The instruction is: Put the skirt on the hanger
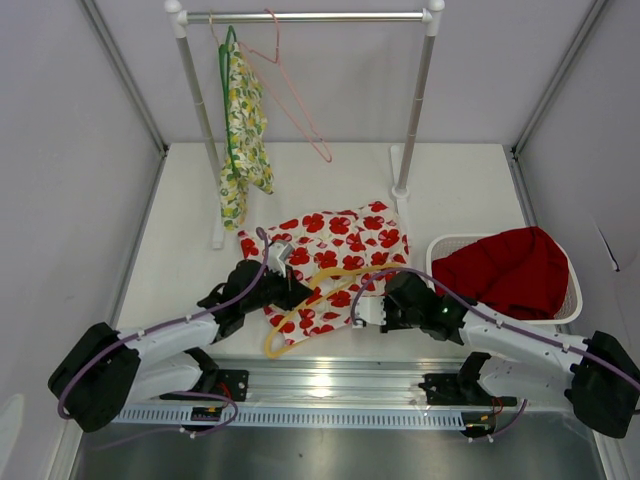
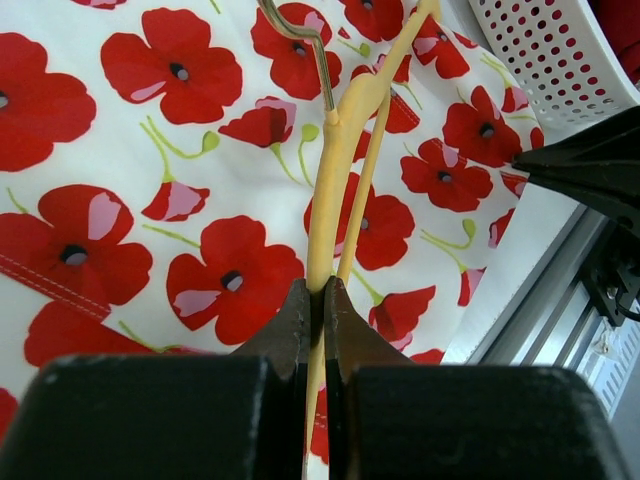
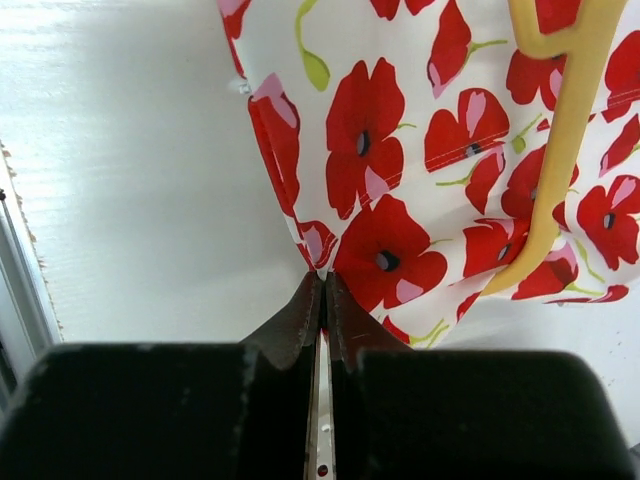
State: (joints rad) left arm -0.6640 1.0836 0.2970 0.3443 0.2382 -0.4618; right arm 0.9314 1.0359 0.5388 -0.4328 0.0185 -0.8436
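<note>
A white skirt with red poppies (image 1: 335, 240) lies flat on the table in front of the rack. A yellow hanger (image 1: 300, 315) lies on its near part. My left gripper (image 1: 285, 285) is shut on the yellow hanger (image 2: 335, 190), whose metal hook (image 2: 300, 40) points away. My right gripper (image 1: 385, 300) is shut on the skirt's edge (image 3: 330, 255), pinching a fold of fabric. The hanger's arm (image 3: 560, 150) lies on the skirt to the right in the right wrist view.
A clothes rack (image 1: 305, 17) stands at the back with a green hanger holding a lemon-print garment (image 1: 243, 130) and a bare pink hanger (image 1: 295, 100). A white basket (image 1: 572, 300) with red cloth (image 1: 505, 270) sits at the right. A metal rail (image 1: 330, 385) runs along the near edge.
</note>
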